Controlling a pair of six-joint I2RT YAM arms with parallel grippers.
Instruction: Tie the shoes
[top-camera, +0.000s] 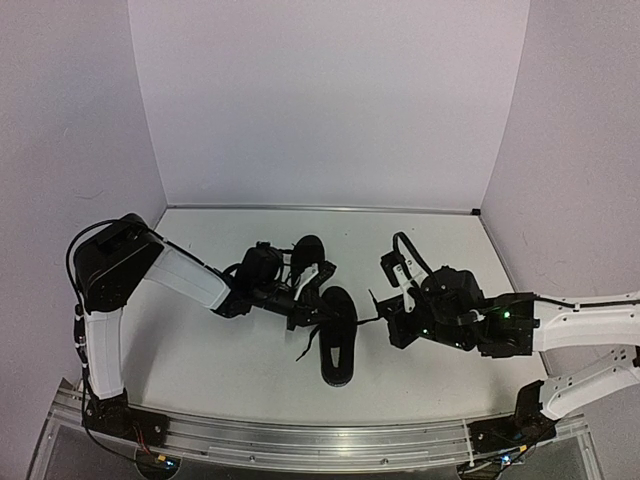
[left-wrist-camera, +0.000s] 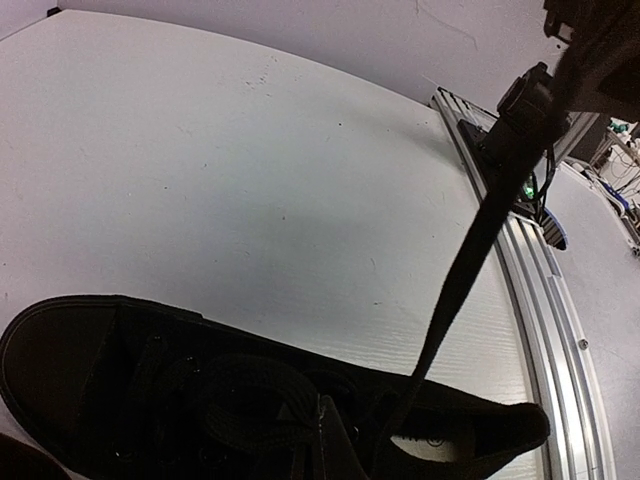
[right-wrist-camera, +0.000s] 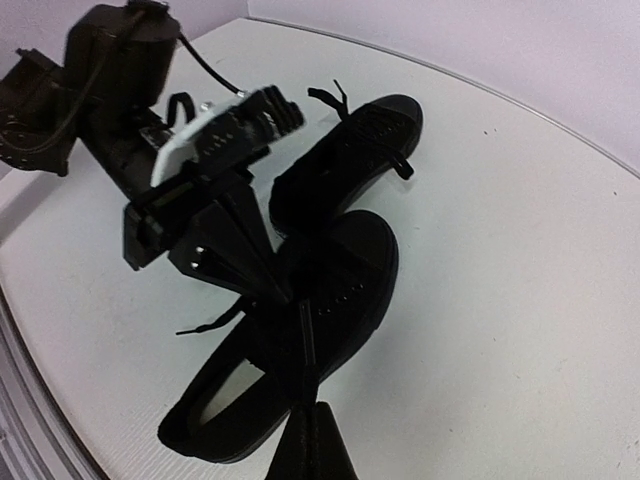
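The two shoes lie near the middle of the counter (top-camera: 200, 360), between the arms; the near shoe (top-camera: 338, 350) has its toe close against the side of the far shoe (top-camera: 307, 250). The right tool (top-camera: 381, 320) is clenched on a lace (left-wrist-camera: 470, 250) of the near shoe and holds it in a straight, taut line out to its side; the left tool (right-wrist-camera: 275, 285) is also clenched, with its tips down at the lacing of the same shoe, but I cannot tell if a strand is between them; a loose lace end (top-camera: 303, 345) lies on the counter just beside this shoe. The step in hand seems to be drawing the laces apart for the first crossing. To do it well, I think the right arm should pull slowly and along the line of the lace, not upward, because the shoe looks light and can slide or tip; the left tool should hold against this pull, so that the shoe does not follow; the black lace is hard to see on the black shoe, so the grip is better judged from the wrist views.
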